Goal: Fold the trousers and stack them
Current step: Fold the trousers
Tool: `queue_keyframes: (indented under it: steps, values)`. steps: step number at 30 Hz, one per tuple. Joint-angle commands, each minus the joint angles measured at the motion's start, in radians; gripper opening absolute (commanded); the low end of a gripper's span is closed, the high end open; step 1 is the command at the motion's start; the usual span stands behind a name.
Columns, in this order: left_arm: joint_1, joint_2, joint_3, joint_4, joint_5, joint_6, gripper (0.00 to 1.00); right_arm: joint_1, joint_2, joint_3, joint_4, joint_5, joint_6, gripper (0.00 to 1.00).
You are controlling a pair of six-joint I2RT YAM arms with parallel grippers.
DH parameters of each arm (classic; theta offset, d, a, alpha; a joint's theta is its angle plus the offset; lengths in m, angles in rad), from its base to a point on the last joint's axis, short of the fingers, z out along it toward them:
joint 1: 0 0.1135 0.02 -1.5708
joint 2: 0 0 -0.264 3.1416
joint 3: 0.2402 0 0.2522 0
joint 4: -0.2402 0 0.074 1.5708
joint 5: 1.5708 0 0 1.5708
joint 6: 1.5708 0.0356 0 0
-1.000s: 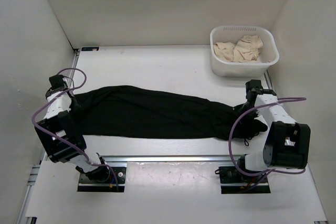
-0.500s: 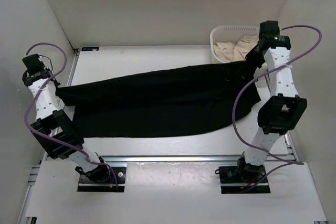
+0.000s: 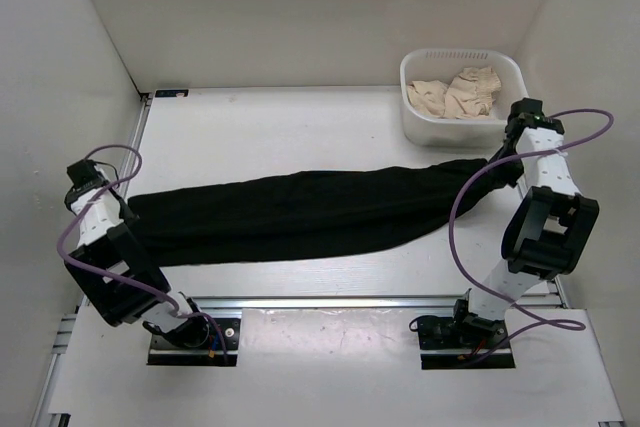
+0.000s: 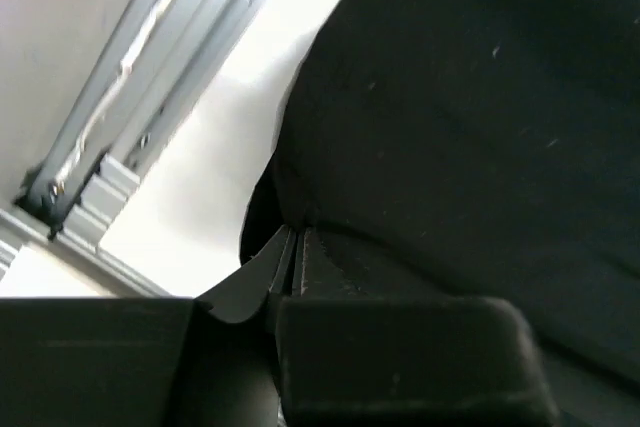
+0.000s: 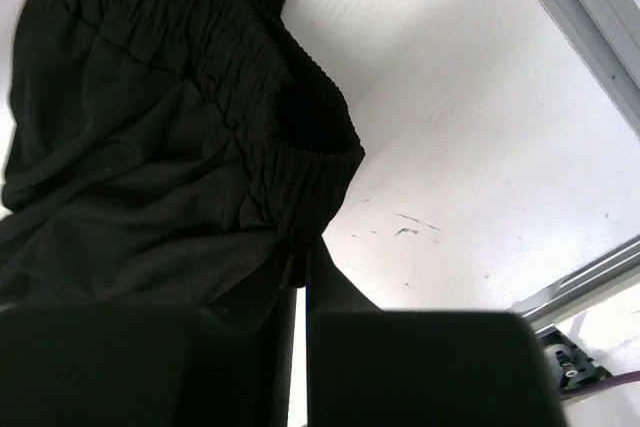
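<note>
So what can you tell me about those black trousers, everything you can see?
The trousers are plain black, of soft matte fabric, with a gathered elastic waistband. They are drawn out in one long, slightly creased band across the white table, left to right, and seem to lie on it. The left fingers pinch the left end. The right fingers pinch the waistband end, near a white tub.

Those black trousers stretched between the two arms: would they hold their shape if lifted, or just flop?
Probably floppy: the trousers lie in soft folds, and between the pinching left gripper and right gripper they would likely sag. The gathered elastic waistband suggests some stretch. The cloth looks thin, so probably light.
</note>
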Motion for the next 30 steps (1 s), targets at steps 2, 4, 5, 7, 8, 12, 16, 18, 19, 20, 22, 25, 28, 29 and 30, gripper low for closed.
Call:
queue_keyframes:
  steps: [2,4,5,7,8,12,16,18,19,20,22,25,28,29,30]
  values:
    - [0.032,-0.089,-0.015,-0.011,-0.064,0.000,0.14,-0.035,-0.050,-0.028,0.037,0.033,-0.038,0.00]
    - [0.043,-0.098,-0.004,-0.029,-0.077,0.000,0.14,-0.055,-0.050,-0.028,0.037,0.024,-0.028,0.00]
    - [0.052,-0.098,-0.004,-0.039,-0.097,0.000,0.14,-0.055,-0.061,-0.028,0.037,0.024,-0.028,0.00]
    - [0.052,-0.107,-0.004,-0.048,-0.117,0.000,0.14,-0.055,-0.061,-0.028,0.028,0.024,-0.028,0.00]
    - [0.052,-0.107,-0.018,-0.048,-0.127,0.000,0.14,-0.055,-0.061,-0.045,0.028,0.014,-0.028,0.00]
    - [0.061,-0.106,-0.131,-0.048,-0.145,0.000,0.14,-0.055,-0.052,-0.143,0.037,0.014,-0.028,0.00]
    - [0.061,-0.083,-0.168,-0.048,-0.124,0.000,0.14,-0.064,-0.052,-0.198,0.101,-0.066,-0.018,0.00]
    - [0.061,-0.070,-0.168,-0.048,-0.124,0.000,0.24,-0.064,-0.052,-0.198,0.110,-0.067,-0.018,0.22]
    - [0.061,-0.061,-0.168,-0.048,-0.124,0.000,0.33,-0.064,-0.052,-0.198,0.110,-0.056,-0.018,0.36]
    - [0.061,-0.061,-0.168,-0.048,-0.124,0.000,0.42,-0.064,-0.052,-0.198,0.110,-0.044,-0.030,0.63]
    - [0.072,-0.070,-0.168,-0.048,-0.133,0.000,0.65,-0.064,-0.052,-0.198,0.101,-0.012,-0.042,0.78]
    - [0.093,-0.110,-0.112,-0.074,-0.133,0.000,0.77,-0.064,-0.101,-0.229,0.116,-0.003,-0.056,0.85]
    - [0.093,-0.124,-0.012,-0.126,-0.092,0.000,0.83,-0.064,-0.191,-0.287,0.144,-0.002,-0.047,0.91]
    - [0.093,-0.124,0.018,-0.167,-0.070,0.000,0.83,-0.064,-0.235,-0.305,0.155,-0.016,-0.038,0.93]
    - [0.093,-0.124,0.046,-0.186,-0.052,0.000,0.83,-0.064,-0.254,-0.324,0.166,-0.039,-0.019,0.97]
